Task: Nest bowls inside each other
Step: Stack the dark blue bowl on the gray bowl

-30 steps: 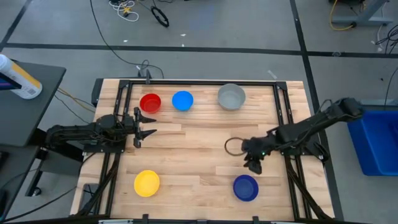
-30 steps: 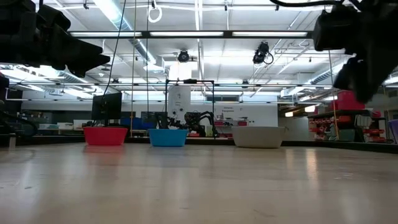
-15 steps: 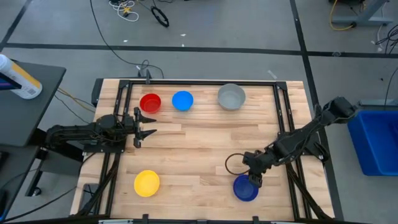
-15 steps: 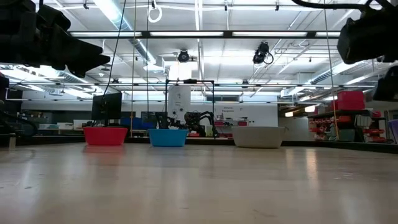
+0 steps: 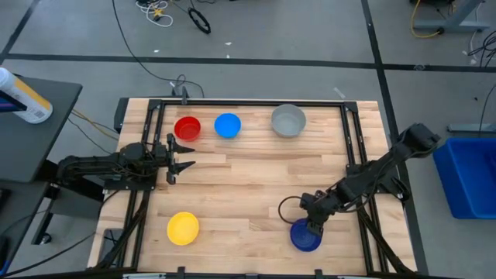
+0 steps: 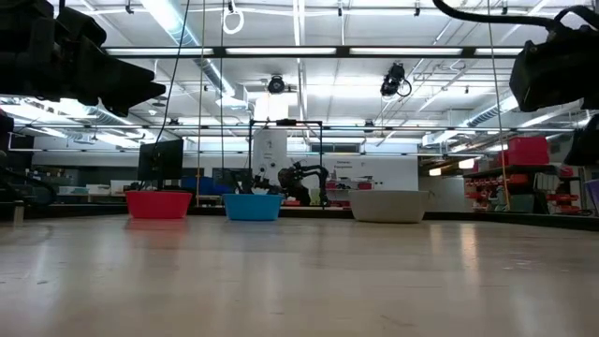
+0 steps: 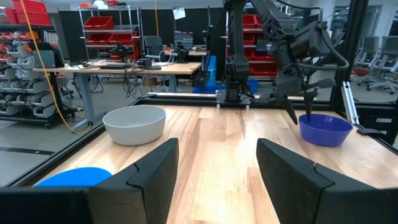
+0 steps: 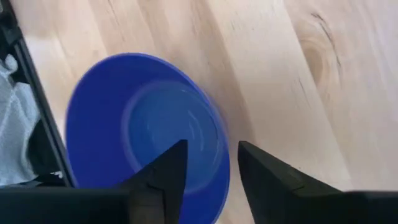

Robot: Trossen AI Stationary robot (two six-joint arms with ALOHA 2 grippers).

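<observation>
Right wrist view, claw [image 8: 208,163] fingers straddling dark blue bowl [image 8: 134,124] rim

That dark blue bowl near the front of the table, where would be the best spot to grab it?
Probably by its rim. The dark blue bowl sits upright and open, so one finger can go inside and one outside its thin wall, coming from above. The right tool hovers over the rim that way, its fingers apart.

Red bowl [image 6: 158,204], blue bowl [image 6: 253,207], grey bowl [image 6: 389,206] abreast.
</observation>
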